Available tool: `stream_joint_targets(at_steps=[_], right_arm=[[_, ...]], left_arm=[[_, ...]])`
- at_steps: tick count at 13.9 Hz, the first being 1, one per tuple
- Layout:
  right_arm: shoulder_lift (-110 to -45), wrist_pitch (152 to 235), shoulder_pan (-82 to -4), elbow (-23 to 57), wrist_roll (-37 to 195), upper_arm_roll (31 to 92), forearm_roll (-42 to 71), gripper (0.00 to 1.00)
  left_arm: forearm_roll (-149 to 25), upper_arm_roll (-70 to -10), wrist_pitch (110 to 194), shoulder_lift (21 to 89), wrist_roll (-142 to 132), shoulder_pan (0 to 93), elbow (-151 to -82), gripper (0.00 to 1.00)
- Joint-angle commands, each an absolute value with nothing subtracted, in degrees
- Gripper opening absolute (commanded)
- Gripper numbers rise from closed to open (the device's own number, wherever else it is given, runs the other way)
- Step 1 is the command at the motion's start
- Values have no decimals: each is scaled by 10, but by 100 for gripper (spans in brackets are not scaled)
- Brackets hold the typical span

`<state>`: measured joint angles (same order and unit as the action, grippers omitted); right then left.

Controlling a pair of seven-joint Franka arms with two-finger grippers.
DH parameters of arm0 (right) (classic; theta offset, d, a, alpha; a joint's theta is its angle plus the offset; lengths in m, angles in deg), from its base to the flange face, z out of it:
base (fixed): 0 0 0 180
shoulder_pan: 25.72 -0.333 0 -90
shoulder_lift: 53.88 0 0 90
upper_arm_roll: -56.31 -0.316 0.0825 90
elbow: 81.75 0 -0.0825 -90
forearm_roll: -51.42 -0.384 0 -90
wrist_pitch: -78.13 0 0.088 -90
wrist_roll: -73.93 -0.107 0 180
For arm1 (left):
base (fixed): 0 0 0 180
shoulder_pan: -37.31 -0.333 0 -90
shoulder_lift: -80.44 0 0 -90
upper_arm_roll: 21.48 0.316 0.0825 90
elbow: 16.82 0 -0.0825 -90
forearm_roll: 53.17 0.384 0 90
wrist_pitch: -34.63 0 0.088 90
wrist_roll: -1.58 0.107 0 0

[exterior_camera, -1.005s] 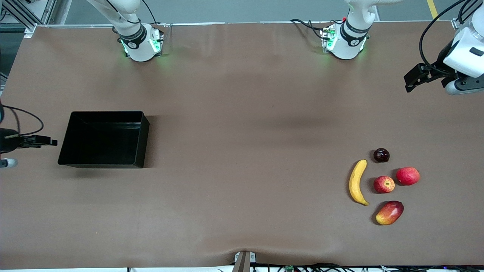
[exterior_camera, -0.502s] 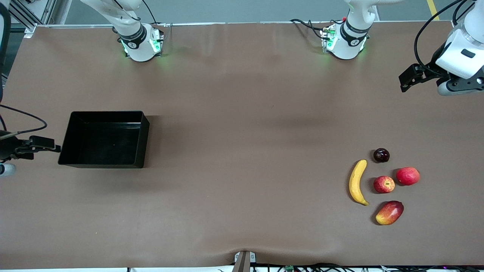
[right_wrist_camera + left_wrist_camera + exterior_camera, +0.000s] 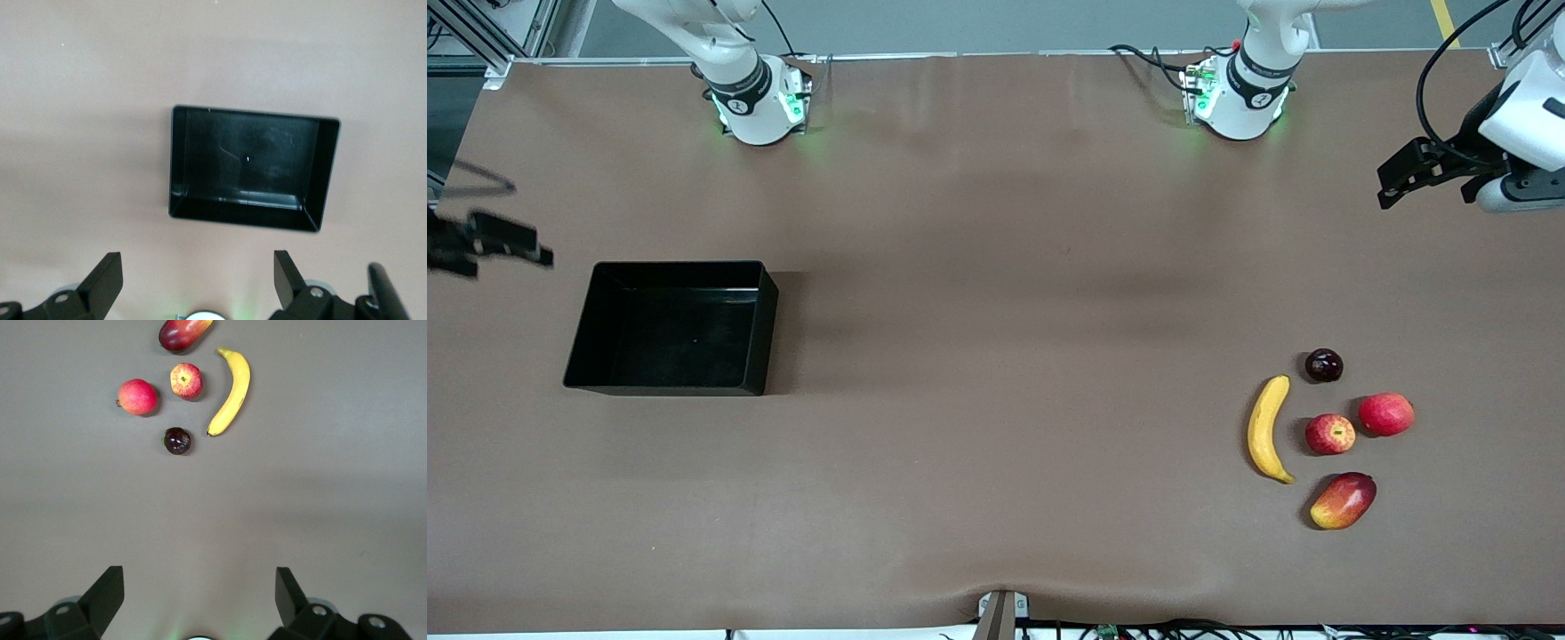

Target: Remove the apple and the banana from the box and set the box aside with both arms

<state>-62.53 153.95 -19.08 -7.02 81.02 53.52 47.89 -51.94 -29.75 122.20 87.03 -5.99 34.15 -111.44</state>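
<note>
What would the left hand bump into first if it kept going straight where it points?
Probably just the bare brown table: the left hand hangs open above it, and the dark plum, the nearest fruit, lies well ahead.

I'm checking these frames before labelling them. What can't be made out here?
- Right gripper: motion-blurred at the front view's edge, beside the box.
- Left gripper: fingers cut off by the left wrist view's lower edge.
- Mango: cropped by the left wrist view's edge.
- Dark fruit beside the banana: too small to identify.
</note>
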Motion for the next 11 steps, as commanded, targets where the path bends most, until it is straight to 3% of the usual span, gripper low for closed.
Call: stream_joint_targets(at_steps=[1,4,11], right_arm=[[-500,1622,-194,124,789,535,496,100],[-476,1636,-195,154,785,533,496,100],[-533,1628,-219,46,788,538,497,100]], left_arm=[[-532,-297,1218,883,-47,338,-1121,100],[-533,-298,1217,882,-47,338,-1116,100],[-532,-298,1209,875,-49,339,-1095,100]])
